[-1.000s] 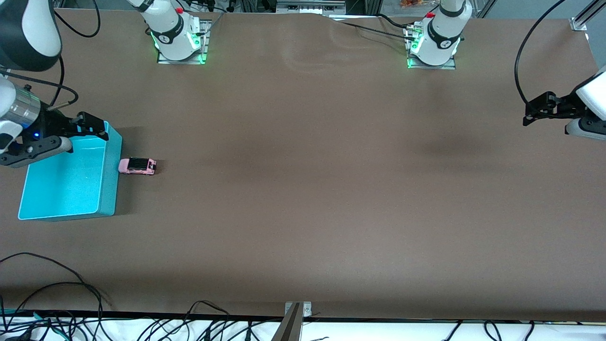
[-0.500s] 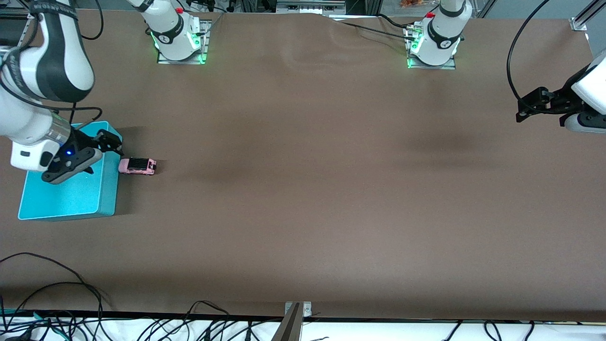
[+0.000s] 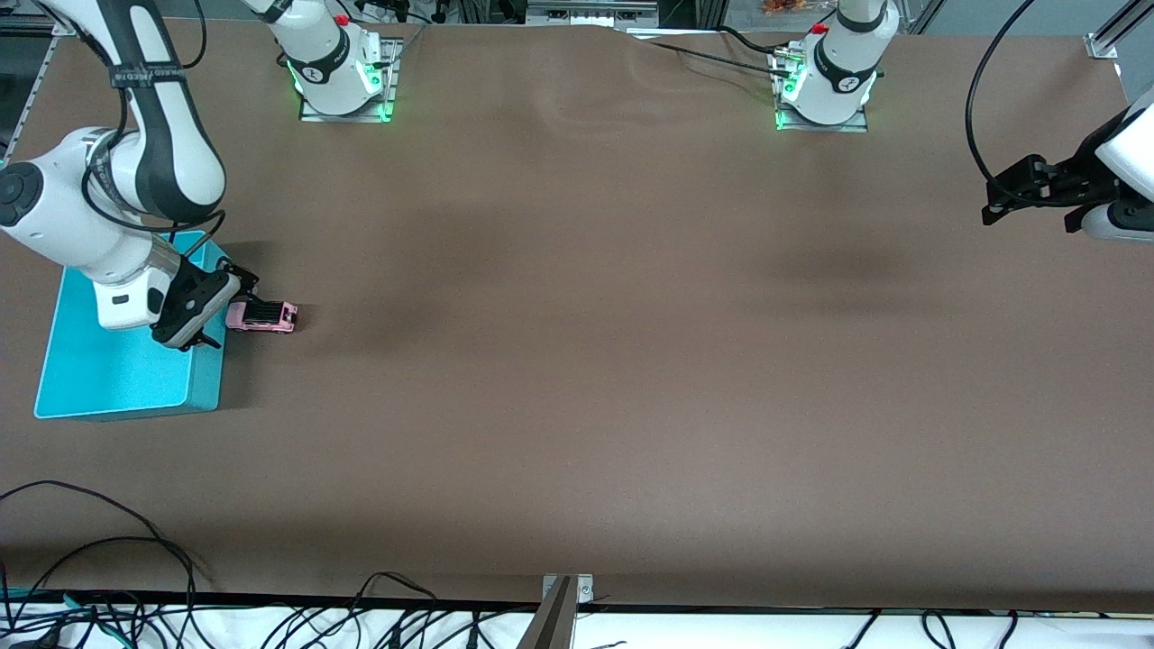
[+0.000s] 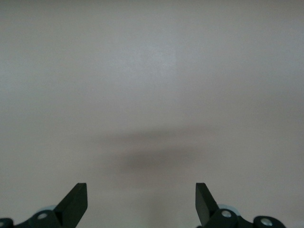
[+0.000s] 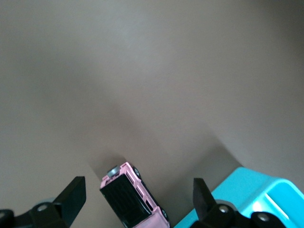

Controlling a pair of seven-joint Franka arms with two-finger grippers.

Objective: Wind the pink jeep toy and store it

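Observation:
The pink jeep toy [image 3: 262,315] stands on its wheels on the brown table, just beside the turquoise bin [image 3: 81,383], at the right arm's end. Its black roof shows in the right wrist view, where the jeep [image 5: 130,199] lies between the spread fingers. My right gripper [image 3: 224,305] is open, low over the bin's edge and the jeep's near end, not touching it. My left gripper [image 3: 1005,194] hangs open over bare table at the left arm's end; its wrist view shows only tabletop between its fingertips [image 4: 78,199].
The turquoise bin's corner [image 5: 251,190] lies close by the right gripper's finger. Cables [image 3: 99,577] trail along the table's front edge, with a metal bracket [image 3: 563,595] at its middle. The arm bases [image 3: 338,72] stand at the table's back edge.
My right arm has swung from over the bin toward the jeep and come down beside it, fingers still open. The left gripper has shifted slightly. The jeep has not moved.

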